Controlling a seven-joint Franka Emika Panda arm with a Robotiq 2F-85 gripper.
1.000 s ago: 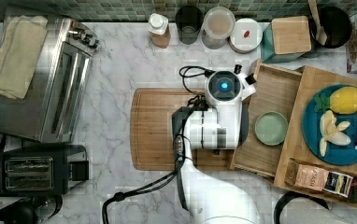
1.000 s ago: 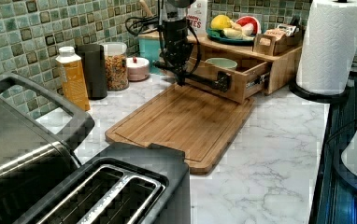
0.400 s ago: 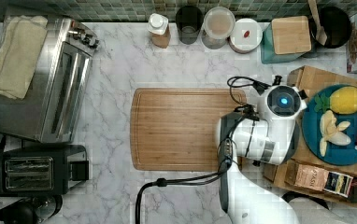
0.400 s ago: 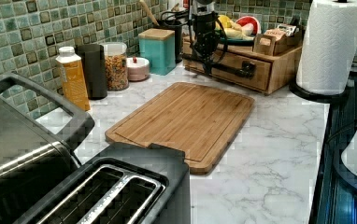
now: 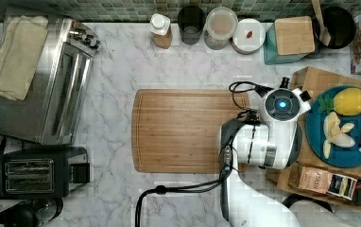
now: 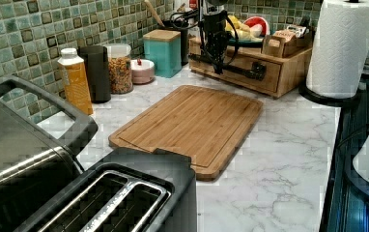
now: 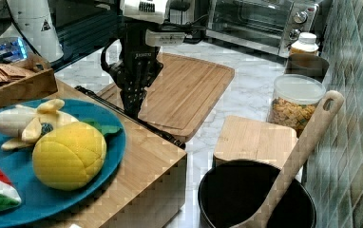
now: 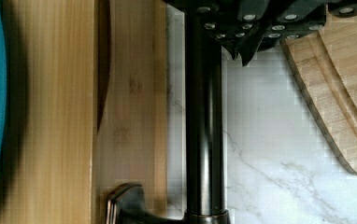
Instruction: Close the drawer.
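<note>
The drawer (image 6: 264,79) sits pushed into the wooden stand (image 6: 296,72), its front flush with the stand's face. A black handle bar (image 6: 231,67) runs across that front. My gripper (image 6: 216,58) hangs straight down in front of the drawer, tips against the handle bar (image 8: 204,116) on the counter side. In the wrist view the fingers (image 8: 253,35) meet in a point, shut, with nothing between them. The drawer front (image 8: 130,116) lies just beyond the bar. In the right view the gripper (image 7: 132,108) stands at the stand's edge beside the bar (image 7: 156,130).
A blue fruit plate (image 5: 346,156) and a box of packets (image 5: 325,182) sit on the stand top. A large cutting board (image 5: 183,130) lies on the marble counter beside the arm. Jars, a teal canister (image 5: 289,40) and a black pot line the back wall; a paper towel roll (image 6: 342,46) stands near the stand.
The drawer, pulled out with a green bowl inside one second ago, has slid fully into the stand. My arm travelled with it toward the stand, off the cutting board.
</note>
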